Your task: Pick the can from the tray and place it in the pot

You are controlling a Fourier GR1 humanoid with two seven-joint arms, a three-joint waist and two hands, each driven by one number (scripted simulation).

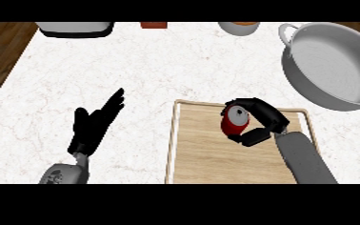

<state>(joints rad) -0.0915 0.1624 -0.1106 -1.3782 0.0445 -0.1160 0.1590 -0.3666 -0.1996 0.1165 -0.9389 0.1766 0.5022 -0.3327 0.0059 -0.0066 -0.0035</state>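
Sitting on the wooden tray (211, 157), toward its far end, the red can (233, 120) with its silver top is wrapped by the robot's right hand (262, 119), whose fingers arch over the far side of the can while the thumb closes in from the near side. Whether the can rests on the tray or has just left the wood cannot be told from this steep view. The step in hand looks like the grasp itself, so the pick seems secured or nearly so, with the carry not yet begun. Beyond the tray, to the far right, the grey pot (330, 62) stands with its wide mouth open and nothing visible inside, well apart from the can. The next move, as a judgement, calls for lifting the can clear of the tray's raised rim, swinging it right and away over the pot's near wall, then lowering it inside before releasing. At the view's lower left the left hand (95, 124) rests over the white counter (141, 66), fingers straight, holding nothing.
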